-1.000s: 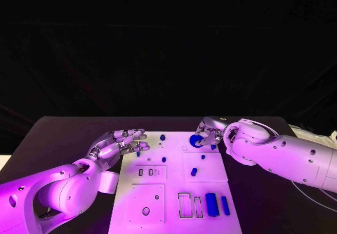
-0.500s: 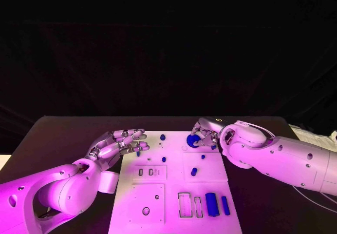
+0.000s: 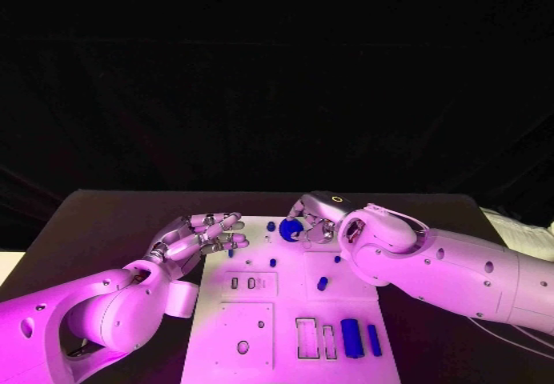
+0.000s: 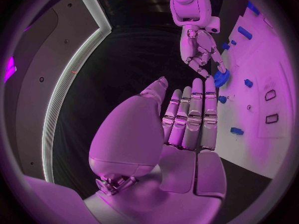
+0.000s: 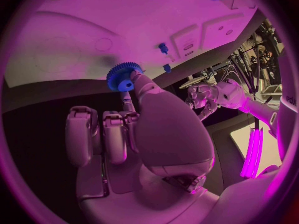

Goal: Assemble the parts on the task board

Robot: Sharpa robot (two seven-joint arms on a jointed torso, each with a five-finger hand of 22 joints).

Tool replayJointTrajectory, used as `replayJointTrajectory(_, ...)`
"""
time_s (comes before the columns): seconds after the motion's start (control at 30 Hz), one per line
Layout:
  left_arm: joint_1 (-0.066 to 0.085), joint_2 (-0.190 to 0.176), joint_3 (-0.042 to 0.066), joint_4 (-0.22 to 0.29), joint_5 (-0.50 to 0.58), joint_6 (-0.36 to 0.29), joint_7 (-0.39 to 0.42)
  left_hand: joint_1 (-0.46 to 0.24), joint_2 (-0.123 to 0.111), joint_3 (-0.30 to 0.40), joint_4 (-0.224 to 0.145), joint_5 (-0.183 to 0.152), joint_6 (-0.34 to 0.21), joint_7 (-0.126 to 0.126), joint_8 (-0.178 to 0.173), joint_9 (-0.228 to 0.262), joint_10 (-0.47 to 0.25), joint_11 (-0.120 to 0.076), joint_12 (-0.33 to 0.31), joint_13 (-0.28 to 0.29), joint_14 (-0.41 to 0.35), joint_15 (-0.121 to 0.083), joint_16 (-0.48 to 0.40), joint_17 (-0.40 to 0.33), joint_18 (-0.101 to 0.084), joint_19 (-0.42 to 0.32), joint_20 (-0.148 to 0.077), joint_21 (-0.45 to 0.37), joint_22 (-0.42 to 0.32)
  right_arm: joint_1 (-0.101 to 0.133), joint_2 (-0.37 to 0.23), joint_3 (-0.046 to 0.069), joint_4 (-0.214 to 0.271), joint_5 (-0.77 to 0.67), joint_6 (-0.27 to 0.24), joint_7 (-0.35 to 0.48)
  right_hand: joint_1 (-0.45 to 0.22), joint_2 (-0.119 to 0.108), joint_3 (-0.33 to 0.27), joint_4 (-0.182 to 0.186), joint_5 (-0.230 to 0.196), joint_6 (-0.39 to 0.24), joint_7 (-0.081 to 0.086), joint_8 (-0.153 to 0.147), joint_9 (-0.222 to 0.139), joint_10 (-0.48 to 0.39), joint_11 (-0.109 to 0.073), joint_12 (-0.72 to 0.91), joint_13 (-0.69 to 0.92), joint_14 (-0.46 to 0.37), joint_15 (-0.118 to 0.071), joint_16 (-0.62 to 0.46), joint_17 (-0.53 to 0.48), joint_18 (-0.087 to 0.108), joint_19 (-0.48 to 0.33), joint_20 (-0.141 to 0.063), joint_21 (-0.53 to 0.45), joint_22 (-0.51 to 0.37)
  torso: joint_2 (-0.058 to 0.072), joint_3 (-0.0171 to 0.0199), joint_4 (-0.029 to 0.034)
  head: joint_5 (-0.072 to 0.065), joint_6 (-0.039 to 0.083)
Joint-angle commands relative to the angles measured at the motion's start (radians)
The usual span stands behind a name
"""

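Note:
The white task board (image 3: 289,308) lies in the middle of the black table. My right hand (image 3: 311,214) is over the board's far edge and pinches a blue toothed gear (image 3: 291,229) in its fingertips; the right wrist view shows the gear (image 5: 124,77) held just above the board (image 5: 93,30). My left hand (image 3: 203,236) hovers at the board's far left edge, fingers stretched out and holding nothing (image 4: 190,119). The left wrist view also shows the right hand (image 4: 199,47) with the gear (image 4: 221,77). Small blue pegs (image 3: 272,262) (image 3: 322,282) stand on the board.
Two long blue blocks (image 3: 351,338) (image 3: 373,340) lie near the board's front right, beside two rectangular slots (image 3: 305,336). An oval hole (image 3: 242,346) sits at the front left. Bare black table (image 3: 104,232) flanks the board on both sides.
My right hand has carried the blue gear leftward along the board's far edge. The left hand has hardly moved.

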Motion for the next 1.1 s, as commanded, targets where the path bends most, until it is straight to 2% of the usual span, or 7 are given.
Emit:
replayJointTrajectory(0.03, 0.001, 0.003, 0.001, 0.003, 0.002, 0.021, 0.004, 0.000, -0.006, 0.000, -0.006, -0.005, -0.007, -0.002, -0.005, -0.001, -0.006, 0.002, -0.002, -0.001, 0.000, 0.002, -0.006, 0.001, 0.011, 0.003, 0.002, -0.004, -0.001, 0.000, 0.025, -0.005, 0.001, -0.060, -0.042, -0.001, -0.010, -0.001, 0.015, 0.009, 0.004, 0.054, -0.028, 0.017, 0.067, 0.090, -0.007, 0.004, 0.243, 0.104, -0.008, 0.004, 0.261, -0.007, 0.006, 0.001, 0.008, 0.003, 0.001, -0.0003, -0.0008, 0.003, 0.001)
replayJointTrajectory(0.13, 0.001, 0.003, 0.001, 0.003, 0.002, 0.022, 0.004, 0.000, -0.006, 0.000, -0.006, -0.005, -0.007, -0.002, -0.005, -0.001, -0.006, 0.002, -0.002, -0.001, 0.000, 0.002, -0.006, 0.001, 0.011, 0.003, 0.002, -0.004, -0.001, 0.000, 0.047, -0.009, -0.004, -0.064, -0.040, -0.001, -0.010, -0.001, 0.015, 0.009, 0.004, 0.054, -0.028, 0.017, 0.067, 0.090, -0.007, 0.004, 0.243, 0.104, -0.008, 0.004, 0.261, -0.007, 0.006, 0.001, 0.008, 0.003, 0.001, 0.0005, -0.0016, 0.005, 0.001)
replayJointTrajectory(0.4, 0.001, 0.005, 0.001, 0.003, 0.002, 0.022, 0.004, 0.000, -0.006, 0.000, -0.006, -0.005, -0.007, -0.002, -0.005, -0.001, -0.006, 0.002, -0.002, -0.001, 0.000, 0.002, -0.006, 0.001, 0.011, 0.003, 0.002, -0.004, -0.001, -0.011, 0.103, -0.024, -0.049, -0.066, -0.006, -0.003, -0.026, -0.006, 0.027, 0.007, -0.007, 0.051, -0.026, 0.013, 0.067, 0.089, -0.006, 0.001, 0.241, 0.103, -0.008, 0.003, 0.258, -0.008, 0.007, 0.001, 0.010, 0.007, 0.002, 0.0007, 0.0015, 0.009, -0.003)
replayJointTrajectory(0.73, 0.001, 0.005, 0.001, 0.001, 0.002, 0.022, 0.003, 0.000, -0.006, 0.000, -0.006, -0.005, -0.007, -0.002, -0.005, -0.001, -0.006, 0.002, -0.002, -0.001, 0.000, 0.002, -0.006, 0.001, 0.011, 0.003, 0.002, -0.004, -0.001, -0.019, 0.135, -0.028, -0.089, -0.066, 0.009, -0.009, -0.051, -0.018, 0.041, 0.004, -0.025, 0.031, -0.017, -0.003, 0.063, 0.083, 0.001, -0.012, 0.231, 0.102, -0.002, 0.000, 0.251, -0.008, 0.006, 0.005, 0.011, 0.008, 0.002, 0.0013, -0.0022, 0.016, -0.007)
replayJointTrajectory(0.83, 0.001, 0.005, 0.001, 0.002, 0.002, 0.023, 0.003, 0.000, -0.006, 0.000, -0.006, -0.005, -0.007, -0.002, -0.005, -0.001, -0.006, 0.002, -0.002, -0.001, 0.000, 0.002, -0.006, 0.001, 0.011, 0.003, 0.002, -0.004, -0.001, -0.020, 0.140, -0.028, -0.097, -0.065, 0.007, -0.008, -0.070, -0.028, 0.043, 0.008, -0.046, 0.008, -0.008, -0.019, 0.058, 0.078, 0.009, -0.022, 0.223, 0.101, 0.003, -0.002, 0.247, -0.009, 0.006, 0.009, 0.011, 0.009, 0.002, 0.0014, -0.0021, 0.017, -0.007)
replayJointTrajectory(0.97, 0.001, 0.004, 0.001, 0.002, 0.002, 0.022, 0.002, 0.000, -0.006, 0.000, -0.006, -0.005, -0.007, -0.002, -0.005, -0.001, -0.006, 0.002, -0.002, -0.001, 0.000, 0.002, -0.006, 0.001, 0.011, 0.003, 0.002, -0.004, -0.001, -0.020, 0.143, -0.028, -0.105, -0.061, 0.007, -0.005, -0.111, -0.059, 0.030, 0.023, -0.135, -0.072, 0.018, -0.063, 0.042, 0.059, 0.032, -0.059, 0.196, 0.100, 0.023, -0.004, 0.243, -0.009, 0.004, 0.025, 0.010, 0.007, 0.001, 0.0022, -0.0027, 0.018, -0.006)
replayJointTrajectory(1.1, 0.001, 0.004, 0.001, 0.002, 0.002, 0.022, 0.002, 0.000, -0.006, 0.000, -0.006, -0.005, -0.007, -0.002, -0.005, -0.001, -0.006, 0.002, -0.002, -0.001, 0.000, 0.002, -0.006, 0.001, 0.011, 0.003, 0.002, -0.004, -0.001, -0.020, 0.145, -0.029, -0.109, -0.052, 0.028, -0.004, -0.154, -0.087, 0.003, 0.059, -0.139, -0.124, 0.030, -0.064, 0.040, 0.050, 0.045, -0.077, 0.183, 0.100, 0.036, -0.004, 0.243, -0.008, 0.002, 0.040, 0.009, 0.006, 0.002, 0.0016, -0.0029, 0.017, -0.006)
